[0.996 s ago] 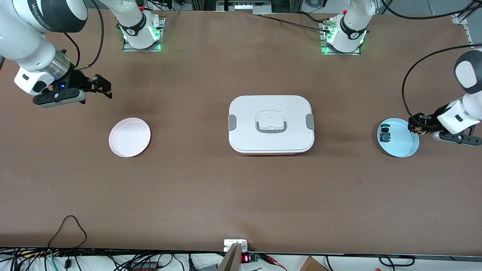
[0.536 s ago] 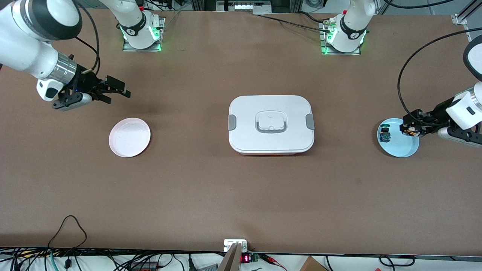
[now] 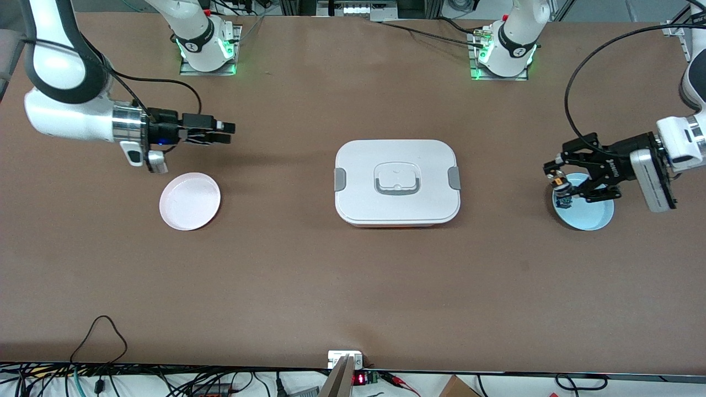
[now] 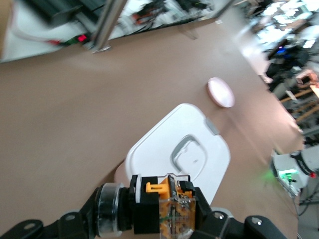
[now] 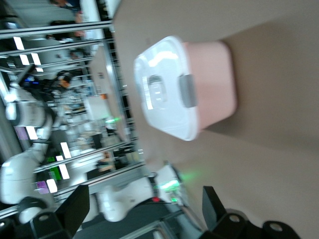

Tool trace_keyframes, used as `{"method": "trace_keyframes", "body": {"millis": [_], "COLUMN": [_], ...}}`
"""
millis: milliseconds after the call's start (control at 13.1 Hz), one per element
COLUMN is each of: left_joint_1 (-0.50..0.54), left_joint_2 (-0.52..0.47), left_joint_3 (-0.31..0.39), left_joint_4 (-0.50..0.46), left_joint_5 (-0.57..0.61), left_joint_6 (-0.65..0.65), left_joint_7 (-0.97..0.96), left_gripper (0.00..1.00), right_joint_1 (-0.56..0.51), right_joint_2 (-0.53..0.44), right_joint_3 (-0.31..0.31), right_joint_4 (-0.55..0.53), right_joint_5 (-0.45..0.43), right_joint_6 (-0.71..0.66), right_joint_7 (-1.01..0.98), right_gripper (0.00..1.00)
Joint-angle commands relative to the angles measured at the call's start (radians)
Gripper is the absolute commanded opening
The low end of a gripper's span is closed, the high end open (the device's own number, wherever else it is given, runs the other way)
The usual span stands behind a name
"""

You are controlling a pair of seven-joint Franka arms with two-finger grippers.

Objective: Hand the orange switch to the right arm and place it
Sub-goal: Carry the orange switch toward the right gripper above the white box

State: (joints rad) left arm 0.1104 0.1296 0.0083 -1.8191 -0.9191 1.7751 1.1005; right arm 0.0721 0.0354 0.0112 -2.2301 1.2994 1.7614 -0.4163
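Note:
The orange switch (image 3: 559, 179), a tiny black part with an orange body, is clamped sideways in my left gripper (image 3: 557, 182). It hangs over the rim of the light-blue plate (image 3: 595, 215) at the left arm's end. In the left wrist view the orange switch (image 4: 172, 209) fills the wide-apart jaws of the left gripper (image 4: 167, 211). My right gripper (image 3: 227, 133), on the arm with the silver cuff, is held level over bare table beside the pink plate (image 3: 190, 200). It is open and empty, and points toward the box. The right wrist view shows the right gripper (image 5: 144, 209) with its fingers wide apart.
A white lidded box (image 3: 397, 182) with grey latches stands mid-table between the two grippers. The same white box (image 5: 169, 94) appears ahead of the right gripper. A tiny blue-green-black component (image 3: 563, 203) lies on the blue plate under the left gripper. Cables run along the table's front edge.
My left gripper has risen and swung toward the box with the orange switch, its wrist turning level. My right gripper has swung from the table's end toward the middle, past the pink plate.

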Motion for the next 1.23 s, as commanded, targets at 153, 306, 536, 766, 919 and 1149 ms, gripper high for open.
{"method": "trace_keyframes", "body": {"millis": [153, 306, 536, 766, 919, 1149], "left_joint_1": [-0.061, -0.101, -0.167, -0.184, -0.187, -0.201], "left_joint_2": [0.064, 0.102, 0.133, 0.154, 0.157, 0.179], "left_joint_3": [0.009, 0.009, 0.007, -0.021, -0.046, -0.086], "left_joint_4": [-0.052, -0.092, -0.105, -0.115, -0.138, -0.154], "left_joint_5": [-0.226, -0.329, -0.405, -0.432, -0.478, -0.559], "left_joint_6": [-0.11, -0.166, -0.194, -0.215, -0.218, -0.215], "left_joint_7": [0.44, 0.588, 0.746, 0.82, 0.854, 0.875], "left_gripper": [0.0, 0.0, 0.0, 0.0, 0.0, 0.0], "right_joint_1": [0.259, 0.416, 0.579, 0.664, 0.718, 0.759], "right_joint_2": [0.06, 0.096, 0.133, 0.202, 0.251, 0.303], "right_joint_3": [0.001, 0.001, 0.001, 0.001, 0.001, 0.003], "right_joint_4": [-0.045, -0.031, 0.062, 0.203, 0.291, 0.388], "right_joint_5": [0.525, 0.782, 0.954, 1.017, 1.052, 1.064], "right_joint_6": [0.073, 0.189, 0.419, 0.565, 0.648, 0.736], "right_joint_7": [-0.004, -0.013, -0.016, -0.015, -0.016, -0.01], "right_gripper": [1.0, 1.0, 1.0, 1.0, 1.0, 1.0]}}
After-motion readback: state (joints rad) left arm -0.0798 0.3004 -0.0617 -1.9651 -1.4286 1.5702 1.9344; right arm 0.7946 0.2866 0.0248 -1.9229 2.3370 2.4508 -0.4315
